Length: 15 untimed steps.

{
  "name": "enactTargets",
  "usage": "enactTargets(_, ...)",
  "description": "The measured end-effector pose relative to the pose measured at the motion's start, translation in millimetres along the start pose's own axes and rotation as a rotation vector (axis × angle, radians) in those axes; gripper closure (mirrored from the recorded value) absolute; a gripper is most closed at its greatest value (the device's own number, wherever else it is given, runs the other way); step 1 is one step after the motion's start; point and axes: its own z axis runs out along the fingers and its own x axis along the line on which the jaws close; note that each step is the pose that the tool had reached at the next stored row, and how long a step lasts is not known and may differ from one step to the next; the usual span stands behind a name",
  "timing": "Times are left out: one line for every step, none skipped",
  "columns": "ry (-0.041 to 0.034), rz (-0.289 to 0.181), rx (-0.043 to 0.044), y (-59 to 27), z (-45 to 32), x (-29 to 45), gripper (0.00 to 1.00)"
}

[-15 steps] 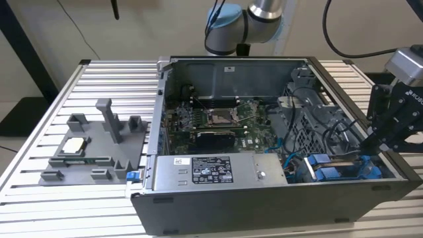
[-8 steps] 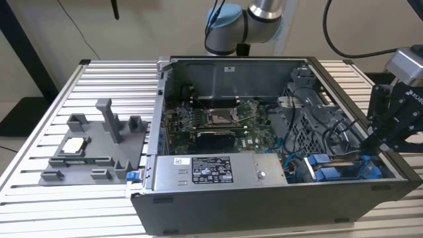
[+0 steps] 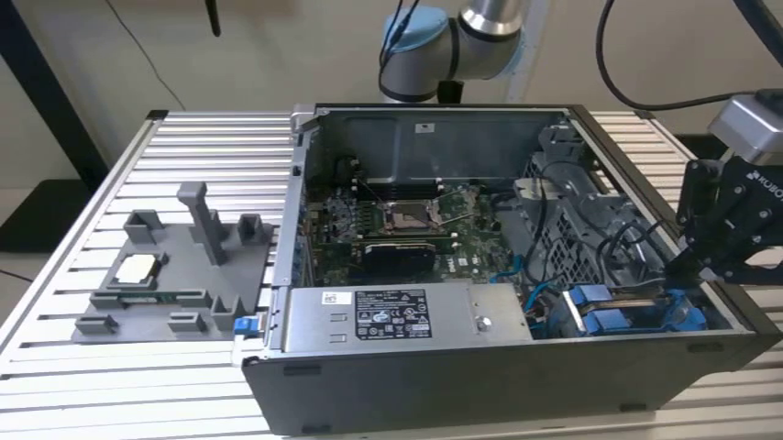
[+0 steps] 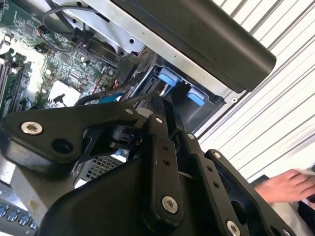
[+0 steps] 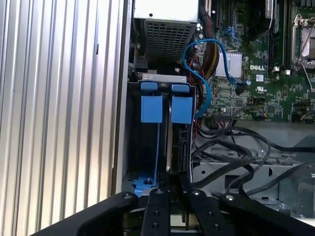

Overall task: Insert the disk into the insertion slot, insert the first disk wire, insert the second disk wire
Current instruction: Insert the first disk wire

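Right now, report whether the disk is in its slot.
In: the disk stands in the bay beside another blue carrier; fully seated, cannot tell.

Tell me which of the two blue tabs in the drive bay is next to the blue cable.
The blue tab on the motherboard side: the blue cable curves down beside it. The other tab sits by the case wall.

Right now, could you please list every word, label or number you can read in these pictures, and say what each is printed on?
Nothing can be quoted reliably.
White printed label on the grey metal power-supply box: lines of print, too small to read.
Small white sticker on the open computer case's inner wall: too small to read.
White markings on the green motherboard: tiny component codes, unreadable.
White letters on the black arm housing: cut off at the picture's edge.
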Motion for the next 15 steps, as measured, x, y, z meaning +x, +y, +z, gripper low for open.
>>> enactTargets(-0.0002,0.000,0.0002,0.2,1.2,-0.8,0.81)
enactTargets(-0.0002,0.000,0.0003,0.8,2.1,-1.1,0.81)
enactTargets(-0.0003,0.001,0.0006,1.8,2.9,-1.1,0.81)
enactTargets(-0.0003,0.002,0.0013,3.5,3.6,-1.2,0.81)
enactTargets(-0.0004,0.004,0.0023,5.8,4.6,-1.3,0.81)
enactTargets(-0.0005,0.005,0.0036,8.4,5.9,-1.6,0.81)
enactTargets(-0.0005,0.006,0.0048,10.0,7.1,-2.2,0.81)
enactTargets(-0.0006,0.006,0.0057,10.3,8.4,-3.0,0.81)
enactTargets(-0.0006,0.006,0.0065,10.1,9.6,-3.9,0.81)
enactTargets(-0.0005,0.006,0.0070,10.0,10.7,-4.7,0.81)
enactTargets(-0.0005,0.006,0.0077,9.9,11.8,-5.5,0.81)
enactTargets(-0.0003,0.006,0.0085,9.8,12.9,-6.3,0.81)
enactTargets(-0.0004,0.006,0.0093,9.6,14.0,-7.2,0.81)
enactTargets(-0.0004,0.006,0.0098,9.5,15.1,-7.8,0.81)
enactTargets(-0.0004,0.006,0.0102,9.4,16.2,-8.4,0.81)
